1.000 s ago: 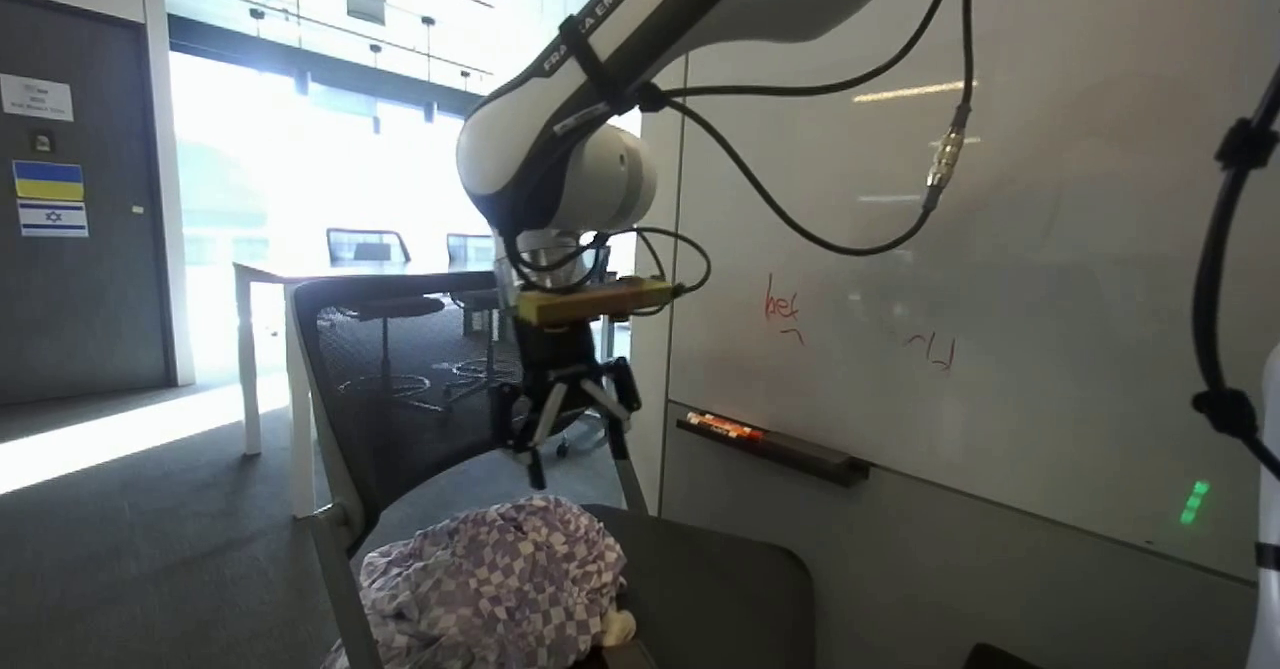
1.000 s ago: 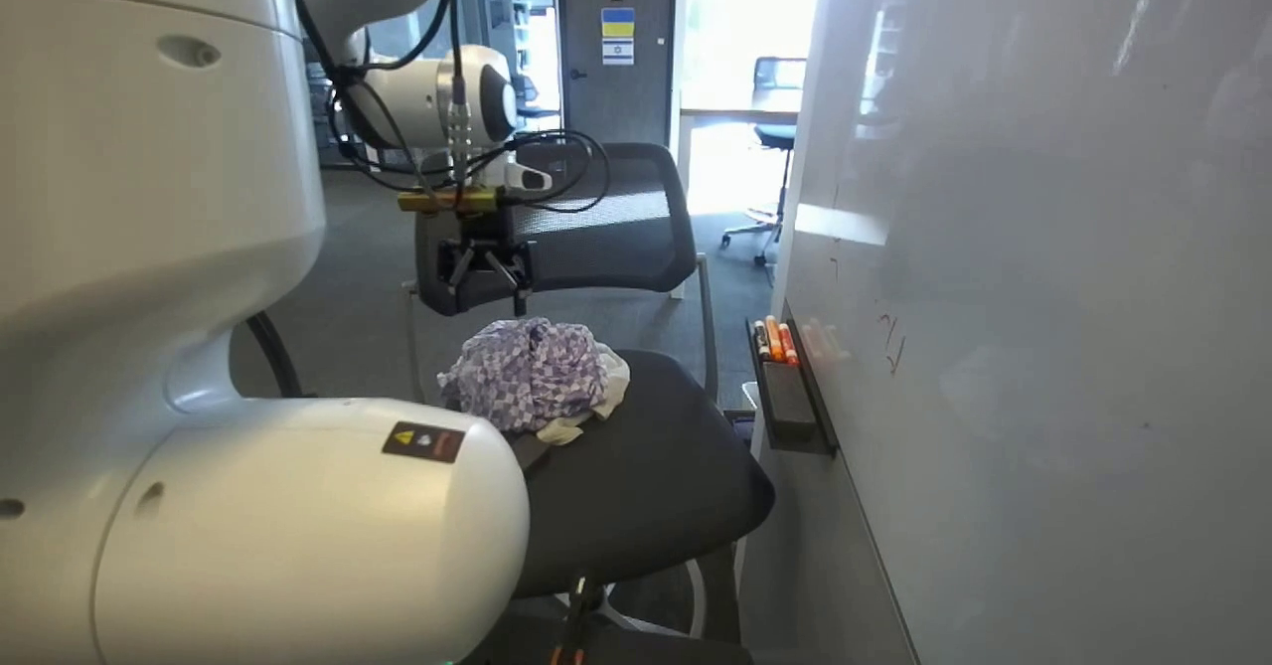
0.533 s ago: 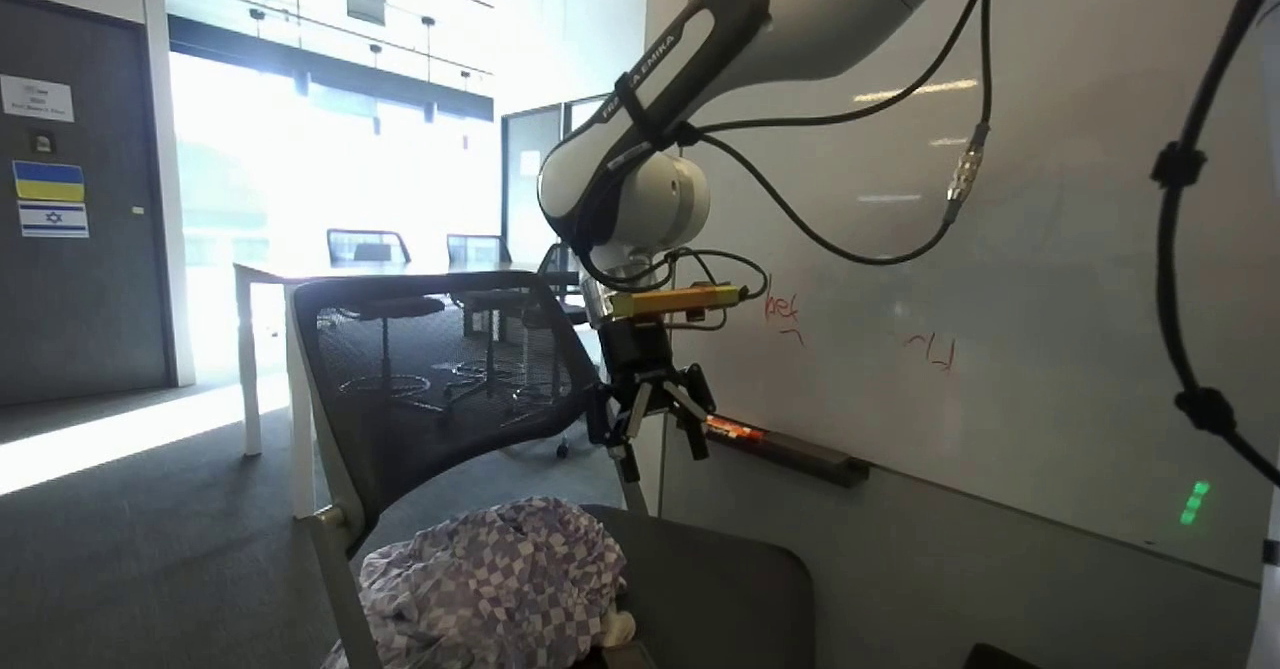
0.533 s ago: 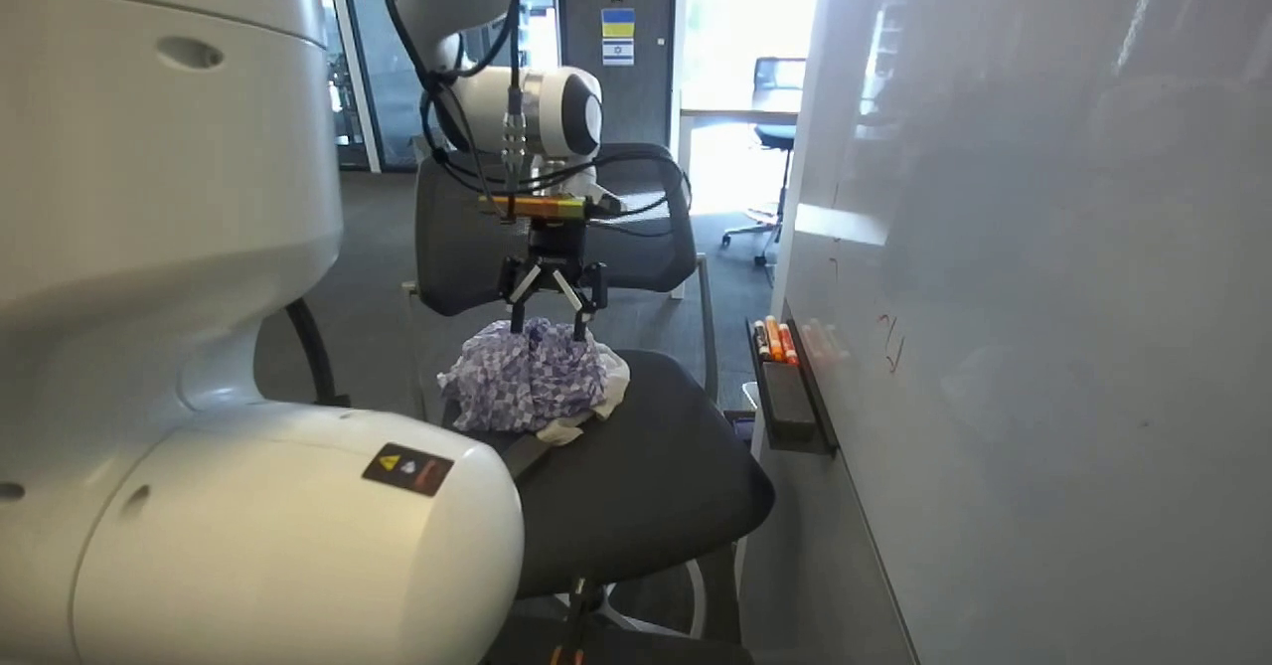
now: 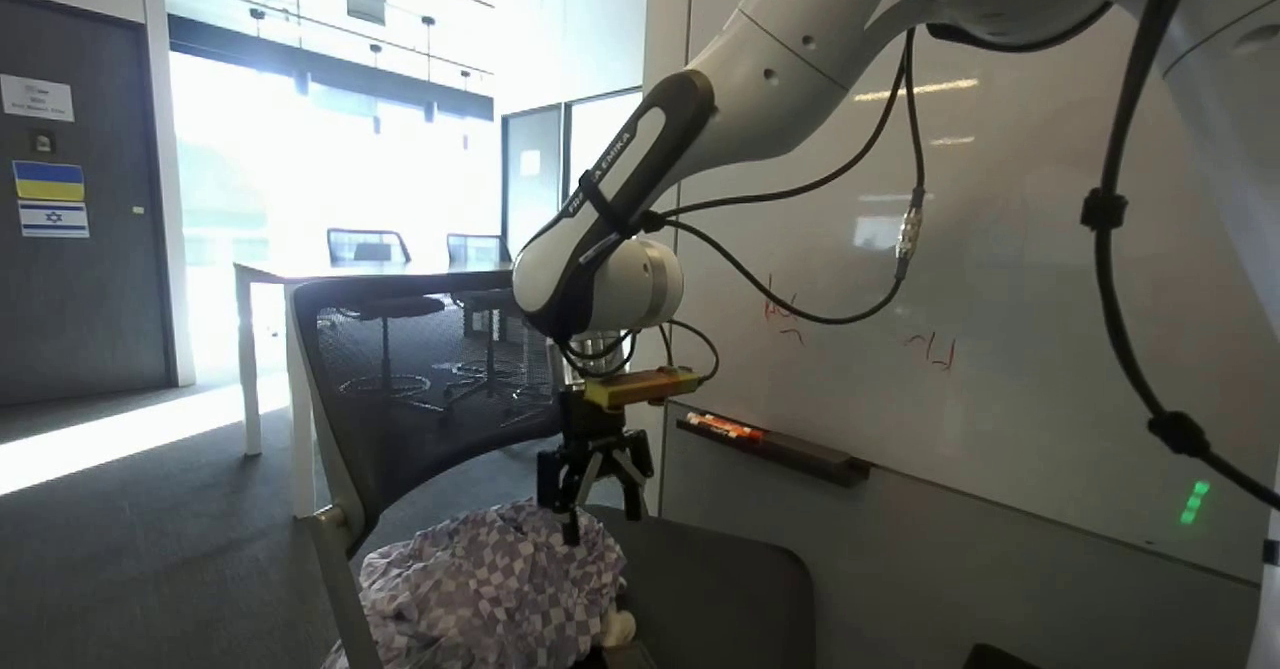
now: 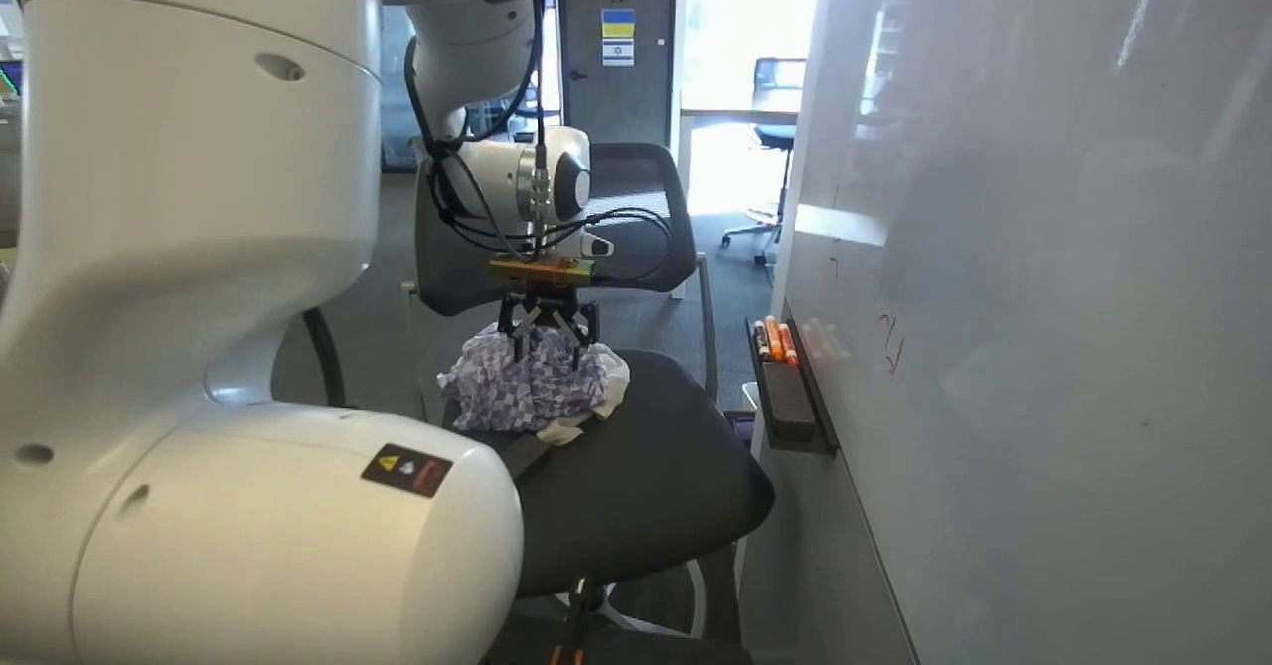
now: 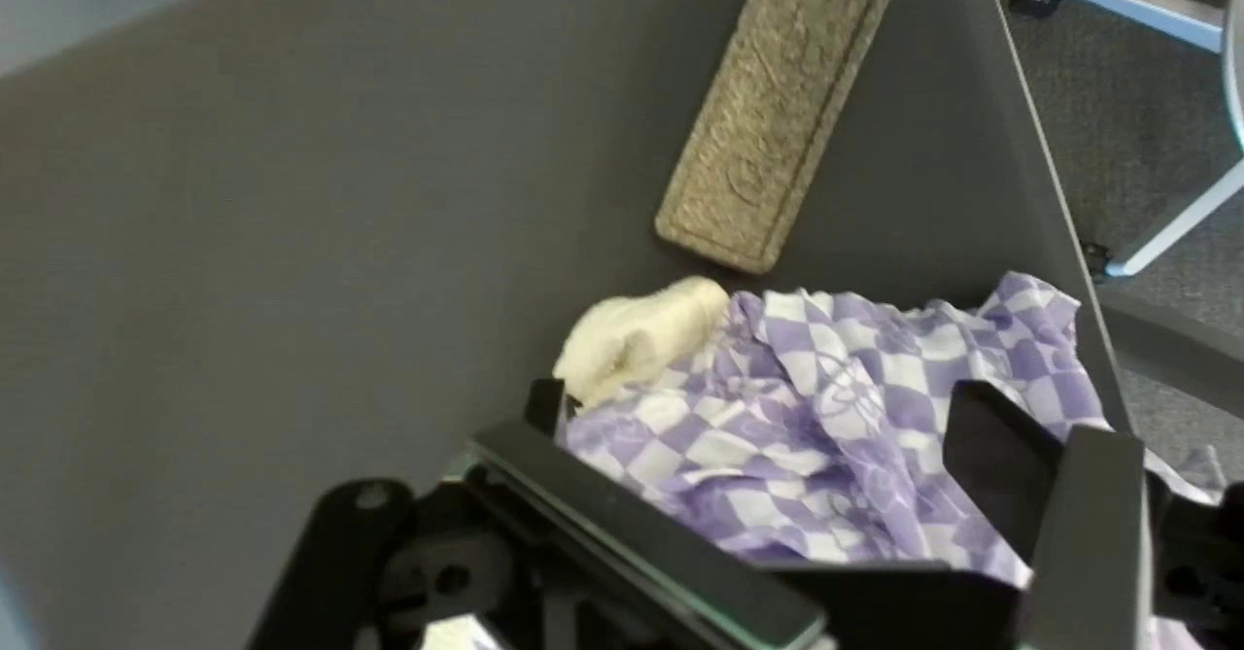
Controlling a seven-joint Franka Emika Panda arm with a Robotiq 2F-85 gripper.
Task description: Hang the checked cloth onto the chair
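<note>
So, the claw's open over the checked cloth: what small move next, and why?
Probably lower the claw slightly: in the wrist view its jaws stand open, with folds of the checked cloth showing between them and nothing gripped. The cloth lies bunched on the chair seat. I can't tell whether the claw touches it, so go gently.

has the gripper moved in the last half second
Yes. In an exterior view the gripper has come down and shifted left in the picture, away from the tray; half a second ago it overlapped the tray's left end.
</note>
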